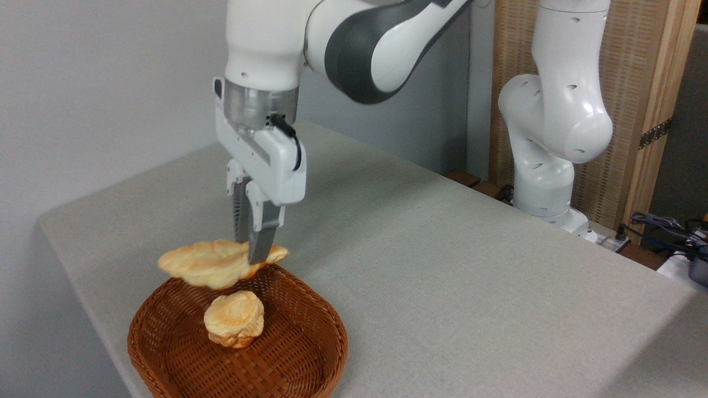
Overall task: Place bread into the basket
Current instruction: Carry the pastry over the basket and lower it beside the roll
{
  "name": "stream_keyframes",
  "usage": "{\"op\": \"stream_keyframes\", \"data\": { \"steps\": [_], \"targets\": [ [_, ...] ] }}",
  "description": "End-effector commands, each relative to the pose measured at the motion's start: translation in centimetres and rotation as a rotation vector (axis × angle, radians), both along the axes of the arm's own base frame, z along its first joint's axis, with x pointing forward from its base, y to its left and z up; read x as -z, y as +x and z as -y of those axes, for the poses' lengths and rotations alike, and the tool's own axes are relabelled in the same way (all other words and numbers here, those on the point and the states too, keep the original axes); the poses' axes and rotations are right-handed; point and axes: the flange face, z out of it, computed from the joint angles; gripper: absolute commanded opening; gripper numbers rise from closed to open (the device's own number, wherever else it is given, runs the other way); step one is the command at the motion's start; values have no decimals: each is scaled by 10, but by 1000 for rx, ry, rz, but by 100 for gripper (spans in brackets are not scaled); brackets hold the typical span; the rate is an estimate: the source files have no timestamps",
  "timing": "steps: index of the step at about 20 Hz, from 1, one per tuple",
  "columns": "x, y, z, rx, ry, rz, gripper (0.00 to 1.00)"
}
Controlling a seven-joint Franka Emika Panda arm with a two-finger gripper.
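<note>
Bread (pixel 213 264) was held pinched in the gripper (pixel 253 255), hung over the basket's (pixel 326 337) far rim. Carry step judged nearly done; lowering beside the bun (pixel 234 319) and release were called for.

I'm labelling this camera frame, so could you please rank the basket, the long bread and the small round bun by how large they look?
Largest to smallest, as they look in the camera view:
1. basket
2. bread, held above the basket in the gripper
3. bun, lying inside the basket
</note>
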Motion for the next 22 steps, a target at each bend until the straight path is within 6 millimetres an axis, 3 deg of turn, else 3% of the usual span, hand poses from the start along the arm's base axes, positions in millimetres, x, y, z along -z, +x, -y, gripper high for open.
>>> {"op": "stream_keyframes", "data": {
  "steps": [1,3,22],
  "targets": [
    [8,13,0,-20,-12,40,93],
    [10,13,1,-17,-11,37,100],
    [10,10,6,-14,-12,18,100]
  ]
}}
